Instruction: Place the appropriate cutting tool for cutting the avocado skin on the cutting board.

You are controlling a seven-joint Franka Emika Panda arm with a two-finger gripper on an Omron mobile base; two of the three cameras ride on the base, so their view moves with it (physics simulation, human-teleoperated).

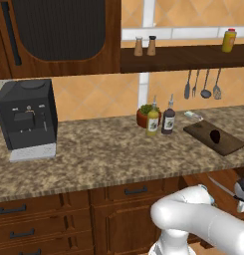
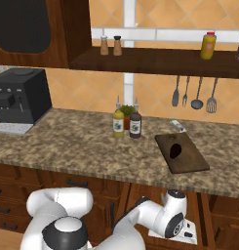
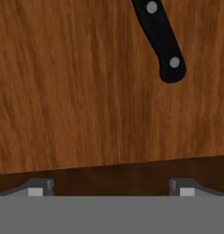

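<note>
hand [image 3: 111,187] released above a drawer floor [image 3: 63,91]; knife [image 3: 160,39] is light, rigid, slick: grasp black riveted handle.

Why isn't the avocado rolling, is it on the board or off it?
On it. The avocado rests on the cutting board, near its middle, with brown wood showing all around it in both base views.

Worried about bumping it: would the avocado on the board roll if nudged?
Likely yes: the avocado is egg-shaped and lies loose on the flat cutting board. It's small, so probably light and easily shifted.
</note>
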